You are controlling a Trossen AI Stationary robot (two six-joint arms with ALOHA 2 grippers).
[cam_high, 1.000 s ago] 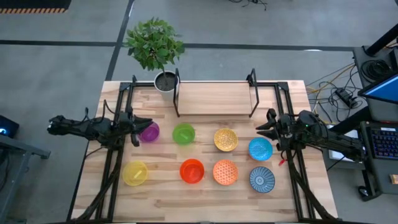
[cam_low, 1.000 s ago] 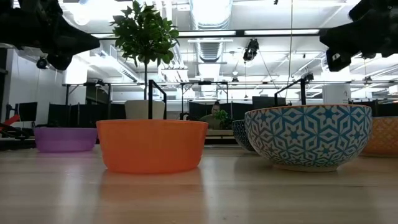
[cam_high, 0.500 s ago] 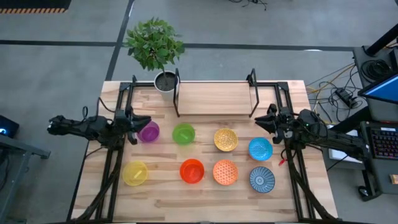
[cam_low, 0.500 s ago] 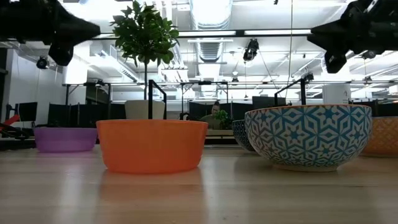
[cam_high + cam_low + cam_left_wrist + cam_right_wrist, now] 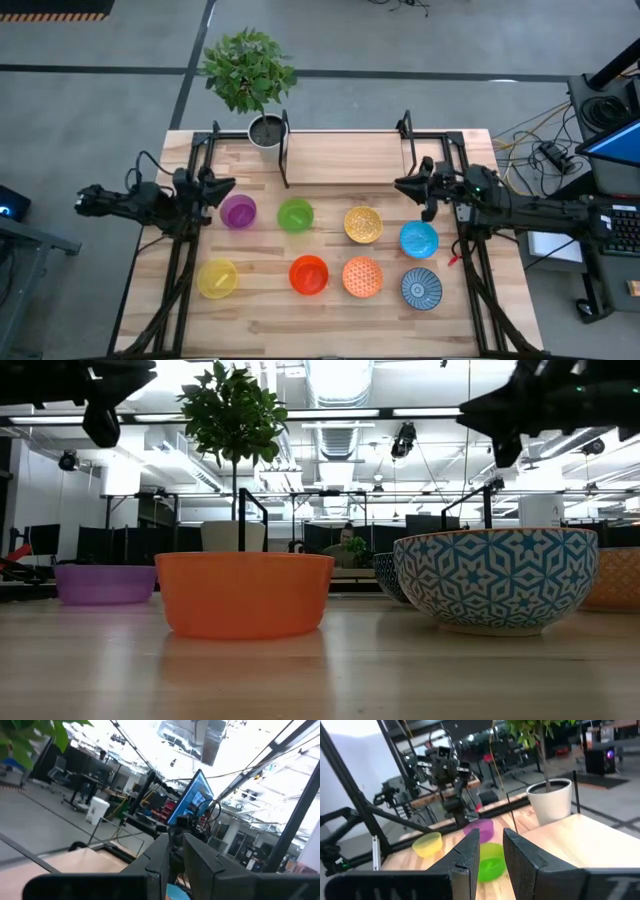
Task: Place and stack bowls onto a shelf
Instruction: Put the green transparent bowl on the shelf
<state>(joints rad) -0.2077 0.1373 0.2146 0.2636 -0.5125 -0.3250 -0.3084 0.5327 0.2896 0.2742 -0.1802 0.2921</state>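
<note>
Above the bowls, right gripper (image 5: 407, 185) slightly parted, empty, left gripper (image 5: 222, 187) likewise

Light-wood plank counter (image 5: 260, 300) on grey concrete floor (image 5: 100, 100), dark seam lines crossing floor. Leafy potted plant (image 5: 248, 70) at counter's far edge, white pot in level view. Cables (image 5: 545, 150) on floor at far right; blue-lit monitor (image 5: 615, 140) and keyboard (image 5: 612, 235) beside right edge. Black-and-orange striped mat (image 5: 55, 9) at top-left corner. Level view: open workshop, ceiling ducts (image 5: 340, 390), strip lights (image 5: 440, 412), dark desks and screens, person seated (image 5: 346, 540) in distance.
</note>
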